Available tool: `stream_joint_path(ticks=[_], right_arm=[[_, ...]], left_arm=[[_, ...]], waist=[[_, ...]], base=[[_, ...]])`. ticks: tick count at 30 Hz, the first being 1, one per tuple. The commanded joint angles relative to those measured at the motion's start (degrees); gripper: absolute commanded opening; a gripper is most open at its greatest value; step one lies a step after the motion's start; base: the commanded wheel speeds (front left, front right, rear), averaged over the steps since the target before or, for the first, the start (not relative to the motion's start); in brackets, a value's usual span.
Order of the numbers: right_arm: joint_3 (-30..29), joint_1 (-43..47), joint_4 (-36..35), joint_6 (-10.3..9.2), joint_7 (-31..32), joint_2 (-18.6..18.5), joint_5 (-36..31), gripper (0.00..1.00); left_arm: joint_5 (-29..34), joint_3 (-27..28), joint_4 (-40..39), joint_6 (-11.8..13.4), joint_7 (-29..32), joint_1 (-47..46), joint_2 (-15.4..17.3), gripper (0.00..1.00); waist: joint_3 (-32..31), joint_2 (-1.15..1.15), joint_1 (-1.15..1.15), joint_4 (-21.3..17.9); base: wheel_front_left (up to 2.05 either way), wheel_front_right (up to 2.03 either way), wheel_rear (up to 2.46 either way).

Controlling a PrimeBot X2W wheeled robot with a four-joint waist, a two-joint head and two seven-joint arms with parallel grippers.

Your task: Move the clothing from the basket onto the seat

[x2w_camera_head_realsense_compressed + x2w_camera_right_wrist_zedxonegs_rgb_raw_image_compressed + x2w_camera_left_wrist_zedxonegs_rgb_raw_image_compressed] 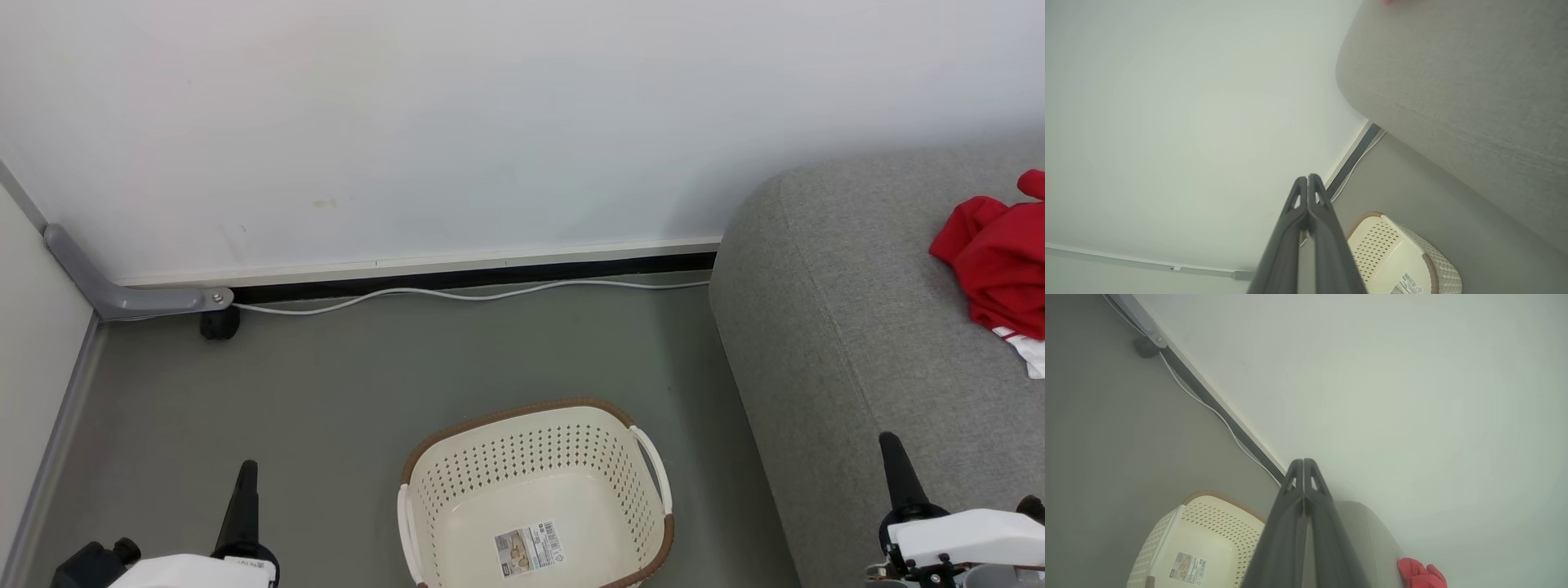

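At the near left, the left pincer (247, 475) hangs over the floor (326, 392) with its two dark fingers pressed together, pinching nothing. Right of it, the basket (531, 445) stands on the floor with only its paper label (529, 548) inside, and no cloth shows in it. Further right is the sofa (849, 327), its rounded end close beside the basket. The right pincer (891, 451) hovers over the sofa's near part, also pressed together and bare. The clothing (1000, 253) lies bunched on the seat at the far right, well apart from the basket.

The job looks done, so the step in hand is a clean finish. I would look over the basket bottom once for any stray piece, keep both arms clear of the rim and handles, and leave the red heap undisturbed.
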Motion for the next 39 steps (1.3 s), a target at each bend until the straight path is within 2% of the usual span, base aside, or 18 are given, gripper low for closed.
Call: stream_joint_path(ticks=[1, 39], right_arm=[[0.6, -2.0, -2.2, 0.06, 0.6, -0.9, 2.0, 0.00], [-1.7, -2.3, -6.1, 0.08, 6.8, -1.1, 27.1, 0.00]], left_arm=[[-2.2, 1.3, -1.7, -0.2, 0.5, -3.1, 1.0, 0.00], [-27.5, 1.9, -3.9, -0.2, 6.9, -6.4, 1.3, 0.00]], waist=[[0.0, 0.00, 0.00, 0.0], [0.1, 0.00, 0.00, -0.2]], base=[[0.00, 0.00, 0.00], [0.00, 0.00, 0.00]])
